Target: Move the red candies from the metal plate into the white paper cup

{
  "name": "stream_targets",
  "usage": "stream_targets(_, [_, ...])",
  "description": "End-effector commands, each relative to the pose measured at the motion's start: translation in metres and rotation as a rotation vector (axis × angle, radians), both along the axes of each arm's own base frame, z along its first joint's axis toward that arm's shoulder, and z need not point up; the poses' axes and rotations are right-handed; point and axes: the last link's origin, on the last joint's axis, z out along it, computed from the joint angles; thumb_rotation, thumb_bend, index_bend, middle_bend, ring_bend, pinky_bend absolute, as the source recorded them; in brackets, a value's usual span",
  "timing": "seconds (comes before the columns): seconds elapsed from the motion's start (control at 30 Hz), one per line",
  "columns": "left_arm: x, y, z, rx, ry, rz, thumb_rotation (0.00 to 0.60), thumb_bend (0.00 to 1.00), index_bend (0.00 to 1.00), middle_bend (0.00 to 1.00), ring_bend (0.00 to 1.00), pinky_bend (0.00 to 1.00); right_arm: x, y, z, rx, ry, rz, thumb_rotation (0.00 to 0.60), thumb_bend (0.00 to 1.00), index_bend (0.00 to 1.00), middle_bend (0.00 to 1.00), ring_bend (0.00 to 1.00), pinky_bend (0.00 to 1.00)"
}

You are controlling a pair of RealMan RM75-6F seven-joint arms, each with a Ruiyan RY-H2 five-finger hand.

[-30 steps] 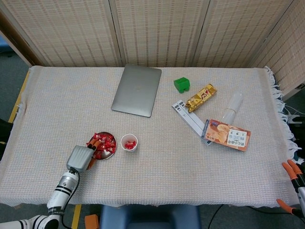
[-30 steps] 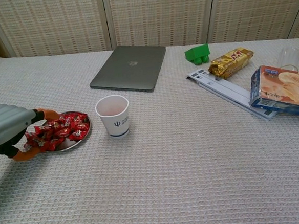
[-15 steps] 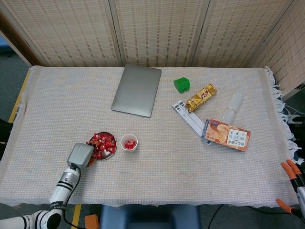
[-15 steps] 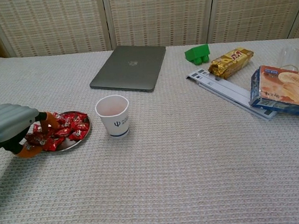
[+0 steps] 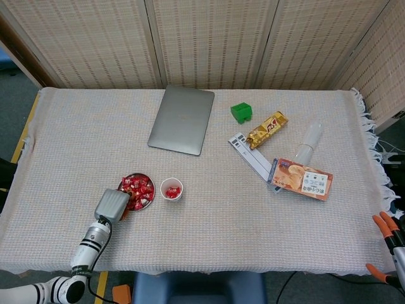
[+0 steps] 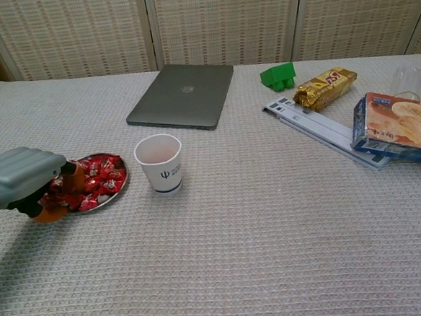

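Red candies (image 5: 138, 189) fill the metal plate (image 5: 135, 191) in the head view, and the left hand (image 5: 112, 205) sits at the plate's near-left rim, its orange fingertips reaching in among the wrappers. The white paper cup (image 5: 171, 189) stands just beyond the plate on the side away from the hand, with a few red pieces already inside. The grey back of the hand covers its fingers here, so I cannot tell whether they hold a candy. The right hand (image 5: 391, 234) is cut off at the frame's corner, well apart from everything; only orange fingertips show, and its grip is unreadable too.

In the chest view the left hand (image 6: 26, 184) overlaps the plate (image 6: 118, 181) edge, fingers (image 6: 70, 178) curled down into the candies (image 6: 96, 179); the cup (image 6: 159, 163) stands upright just past the plate. The right hand is not visible.

The likely trouble: fingers pressing on the rim could tip or slide the shallow plate, scattering candies; a loose pinch on a slippery wrapper could drop it short of the cup, or a swinging hand could knock the light cup over.
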Motion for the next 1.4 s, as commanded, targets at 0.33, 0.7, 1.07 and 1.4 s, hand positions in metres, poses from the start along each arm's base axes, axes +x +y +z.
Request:
stream_targets(0.33, [0.002,0.001,-0.001,0.0,0.006,-0.006,0.6,0.38,0.53,0.57,0.68,1.0,-0.001,0.0,0.0,0.0,0.001,-0.005,0.6,0.06,0.0,0.0,0.0,0.0])
stream_targets(0.7, [-0.007,0.001,0.002,0.015,0.01,0.006,0.6,0.51,0.66,0.71,0.72,1.0,0.0,0.0,-0.001,0.007,0.004,-0.005,0.6,0.06,0.0,0.0,0.0,0.0])
stream_targets(1.07, [-0.006,0.0,0.006,0.06,-0.014,-0.01,0.6,0.73,0.75,0.81,0.78,1.0,0.0,0.0,0.0,0.003,0.004,-0.007,0.6,0.06,0.0,0.0,0.0,0.0])
stream_targets(1.4, [0.014,-0.003,0.021,0.086,-0.027,-0.071,0.6,0.78,0.76,0.84,0.79,1.0,0.0,0.0,0.001,0.001,0.0,-0.004,0.6,0.06,0.0,0.0,0.0,0.0])
